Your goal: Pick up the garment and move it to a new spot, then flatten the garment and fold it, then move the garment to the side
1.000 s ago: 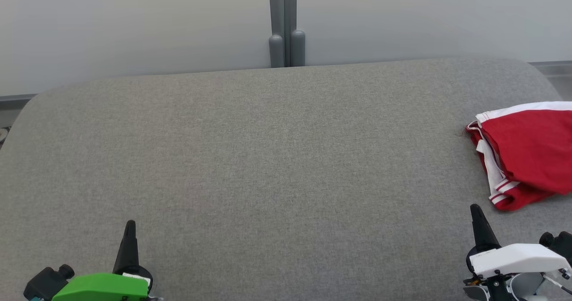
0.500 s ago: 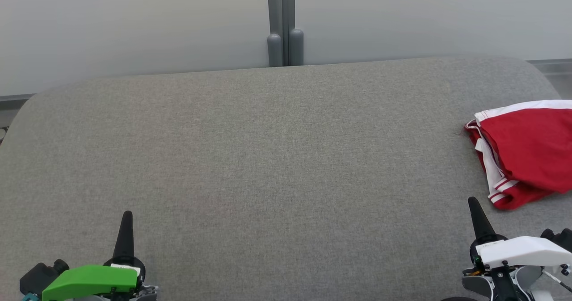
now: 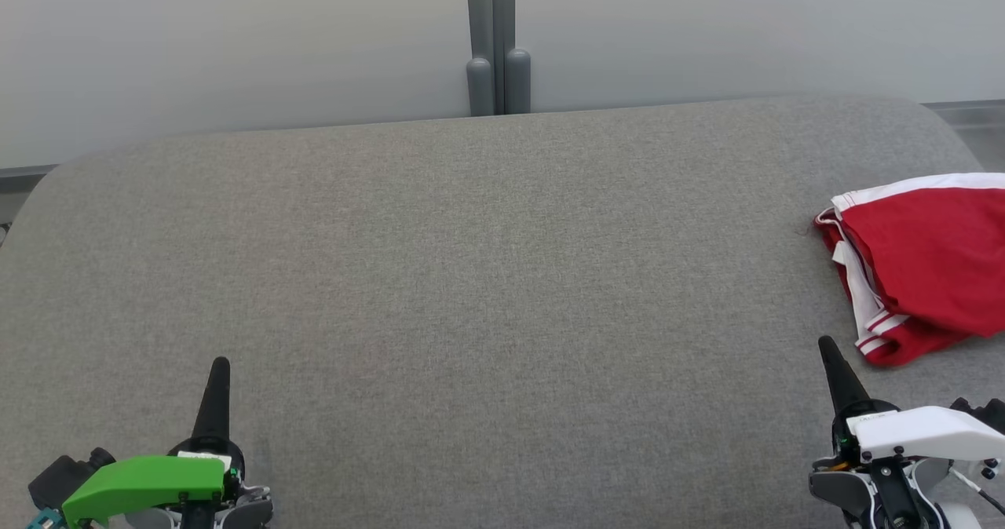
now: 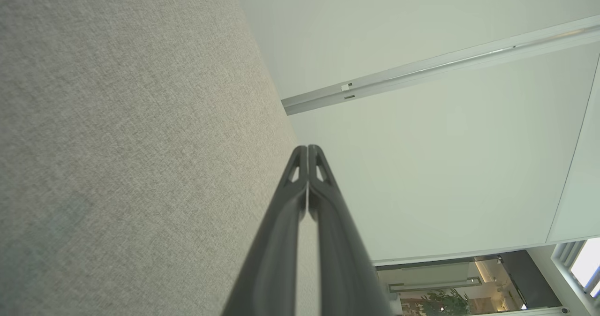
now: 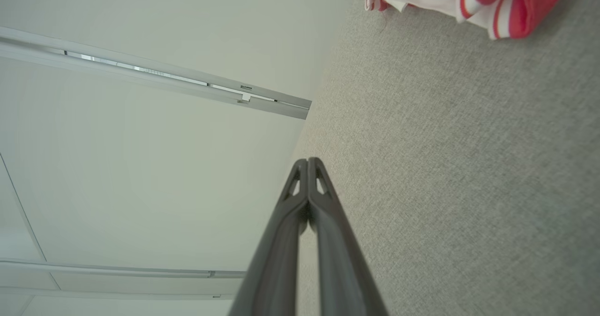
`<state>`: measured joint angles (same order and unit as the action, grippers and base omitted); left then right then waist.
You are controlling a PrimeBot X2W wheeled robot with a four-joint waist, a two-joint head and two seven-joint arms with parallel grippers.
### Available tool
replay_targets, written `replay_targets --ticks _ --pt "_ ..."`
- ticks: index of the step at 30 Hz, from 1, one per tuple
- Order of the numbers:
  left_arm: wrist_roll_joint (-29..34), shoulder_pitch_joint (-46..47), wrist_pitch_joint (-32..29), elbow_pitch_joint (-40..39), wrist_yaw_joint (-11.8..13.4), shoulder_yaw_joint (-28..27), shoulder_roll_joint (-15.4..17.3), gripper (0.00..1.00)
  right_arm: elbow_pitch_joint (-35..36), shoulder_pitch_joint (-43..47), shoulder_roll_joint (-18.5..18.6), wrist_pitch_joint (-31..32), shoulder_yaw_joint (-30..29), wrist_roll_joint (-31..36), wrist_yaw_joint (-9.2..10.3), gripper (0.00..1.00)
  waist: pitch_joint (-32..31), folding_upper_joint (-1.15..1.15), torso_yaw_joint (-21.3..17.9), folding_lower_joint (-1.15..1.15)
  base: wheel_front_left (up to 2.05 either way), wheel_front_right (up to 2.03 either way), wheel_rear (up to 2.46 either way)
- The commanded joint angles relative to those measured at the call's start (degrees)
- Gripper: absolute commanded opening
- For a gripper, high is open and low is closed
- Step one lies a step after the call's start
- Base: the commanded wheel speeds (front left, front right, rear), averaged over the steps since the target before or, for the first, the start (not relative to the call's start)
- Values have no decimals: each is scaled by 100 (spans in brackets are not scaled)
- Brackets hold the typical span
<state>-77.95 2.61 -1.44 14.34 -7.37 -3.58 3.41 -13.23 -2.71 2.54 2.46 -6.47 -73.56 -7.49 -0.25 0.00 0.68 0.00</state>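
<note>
there, one red garment (image 3: 926,266), two closed grippers, left gripper (image 3: 218,366), right gripper (image 3: 826,346)

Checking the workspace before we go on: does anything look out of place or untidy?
Only the red garment: it lies at the far right of the grey padded surface, folded into a flat bundle, white-trimmed layers uneven, running past the picture's edge. The left gripper and right gripper are shut, clear of it.

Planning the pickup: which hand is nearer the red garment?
The right hand, with the white cover: its tip is close to the striped corner of the garment. The green-covered left hand is far off on the other side.
</note>
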Motion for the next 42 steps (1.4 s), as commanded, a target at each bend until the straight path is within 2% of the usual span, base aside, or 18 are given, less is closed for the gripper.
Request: replay_targets --ticks 1,31,42 --pt "-103 124 -29 -47 -15 -30 44 0 13 -97 34 40 -17 -141 -2 0 1 0 -2 0 0 0 0" --pt "-1330 351 -383 -64 -21 -162 23 0 -24 -291 44 383 -43 -1649 -1 0 35 0 -56 0 0 0 0" --pt "-1524 379 -446 -64 -22 -192 13 0 -31 -325 45 442 -47 -1906 -1 0 42 0 -68 0 0 0 0"
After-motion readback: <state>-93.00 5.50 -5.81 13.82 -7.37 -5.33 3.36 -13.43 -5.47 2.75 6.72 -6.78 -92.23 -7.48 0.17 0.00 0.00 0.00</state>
